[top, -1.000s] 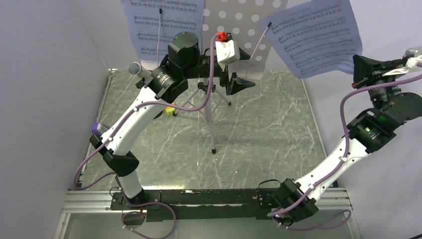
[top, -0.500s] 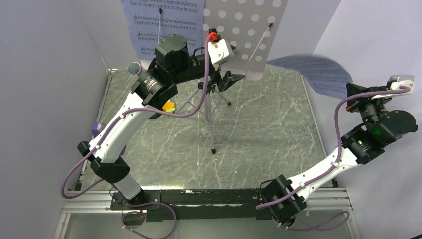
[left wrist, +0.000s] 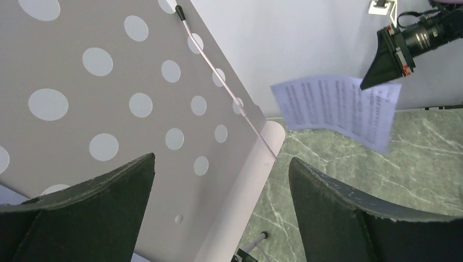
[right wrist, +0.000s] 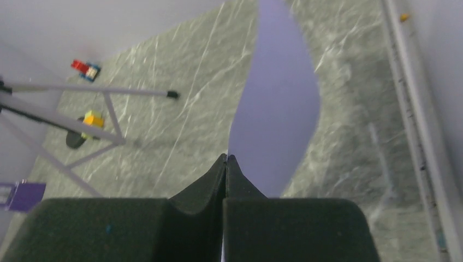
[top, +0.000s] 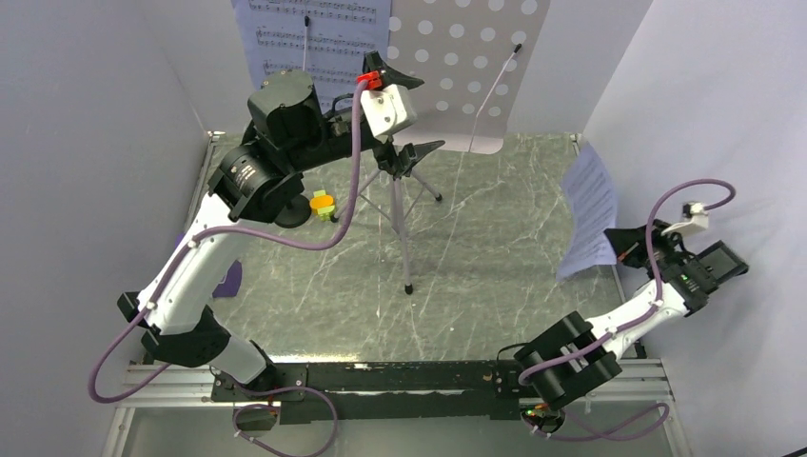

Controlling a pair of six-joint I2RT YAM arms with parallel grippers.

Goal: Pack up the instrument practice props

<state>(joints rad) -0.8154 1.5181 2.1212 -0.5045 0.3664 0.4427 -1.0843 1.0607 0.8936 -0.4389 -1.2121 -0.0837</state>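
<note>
The grey perforated music stand rises on tripod legs at the back. One white sheet-music page rests on its left side. My left gripper is open in front of the stand's desk, its fingers wide apart and holding nothing. My right gripper is shut on another sheet-music page, which hangs curved low at the right edge. The orange-and-yellow-green block lies beside a black round base. The purple metronome peeks out behind my left arm. The microphone itself is hidden.
Grey walls close in the marbled table on the left, back and right. A metal rail runs along the right edge. A tripod foot reaches toward the table's middle.
My right gripper has pulled its page off the stand and carried it down to the right edge. My left arm has swung left and its jaws have spread slightly wider.
</note>
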